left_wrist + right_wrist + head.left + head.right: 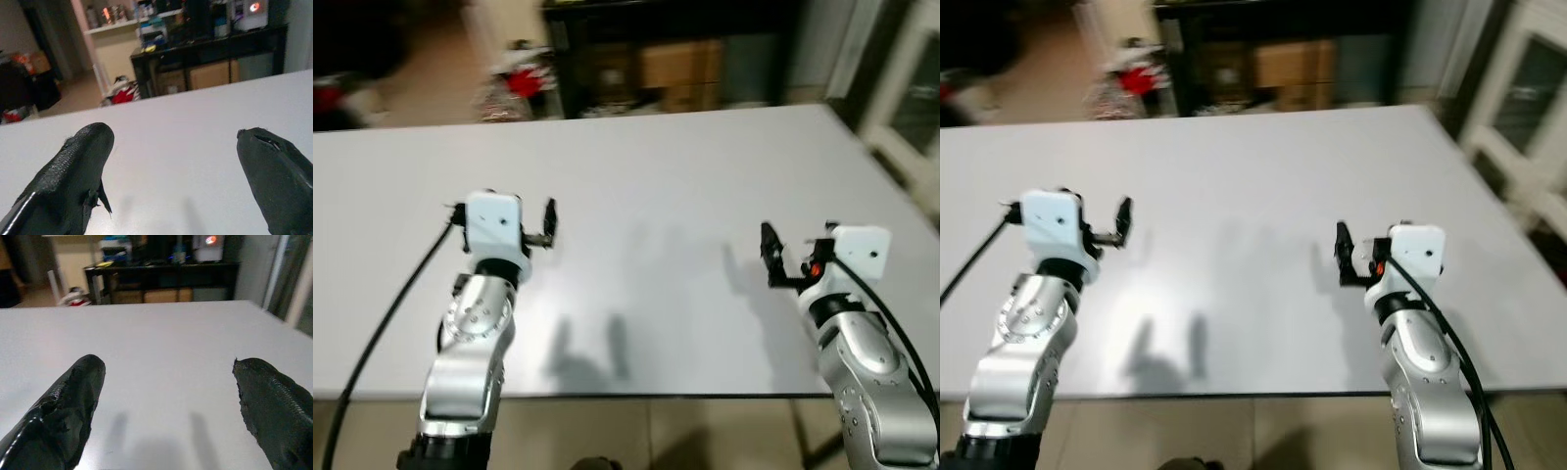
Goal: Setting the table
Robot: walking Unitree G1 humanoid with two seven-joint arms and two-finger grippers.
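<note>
Facing the white table (636, 166), we hold both arms raised over its near edge, ready for a first pick. Ahead of both grippers its surface carries no tableware; the task's things are not in sight. Beyond its far edge stands a dark shelf unit (666, 59). The left gripper (176, 161) and the right gripper (168, 396) hover spread wide and unloaded, presumably awaiting a target.

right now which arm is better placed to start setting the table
Neither clearly. The left gripper and right gripper both hover open and empty over the white table, and no tableware lies near either. The left reaches slightly farther in, a small edge at most.
</note>
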